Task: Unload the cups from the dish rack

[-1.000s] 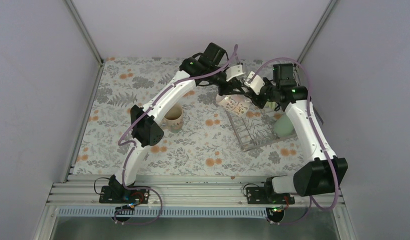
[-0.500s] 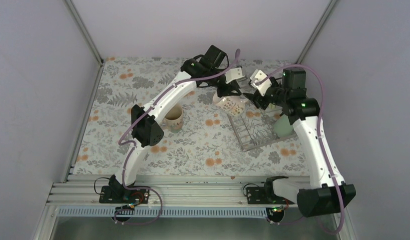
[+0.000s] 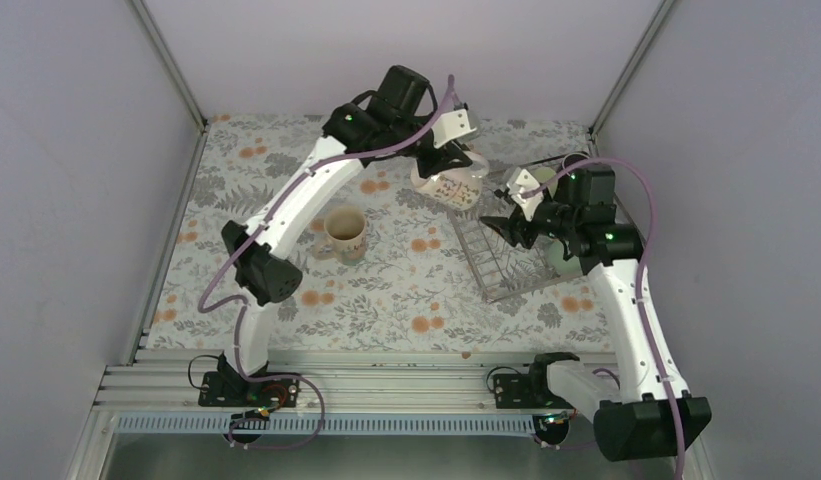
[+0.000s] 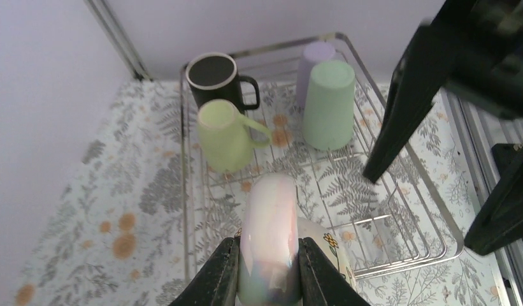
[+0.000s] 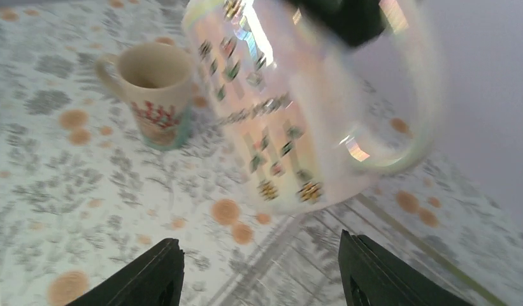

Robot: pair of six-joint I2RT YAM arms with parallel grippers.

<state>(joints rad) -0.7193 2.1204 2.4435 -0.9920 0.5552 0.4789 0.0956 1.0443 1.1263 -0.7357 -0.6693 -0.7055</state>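
My left gripper (image 4: 269, 247) is shut on the pearly handle of a patterned mug (image 3: 448, 186), which hangs tilted in the air just off the far left corner of the dish rack (image 3: 496, 275). My right gripper (image 3: 508, 228) stands open over the rack with nothing between its fingers (image 5: 150, 280), and the patterned mug (image 5: 290, 115) is above and ahead of it. In the dish rack (image 4: 182, 159) stand a black mug (image 4: 214, 73), a pale green mug (image 4: 223, 131), a green tumbler (image 4: 329, 105) and a lavender tumbler (image 4: 316, 54).
A cream patterned mug (image 3: 344, 232) stands upright on the flowered tablecloth left of the rack, also in the right wrist view (image 5: 153, 89). Grey walls close in the table on the left, far and right sides. The right arm's black fingers (image 4: 405, 108) hang over the rack's left half.
The right gripper let go of the patterned mug, opened and drew back toward the near side. The left arm carried the mug left and farther, off the rack.
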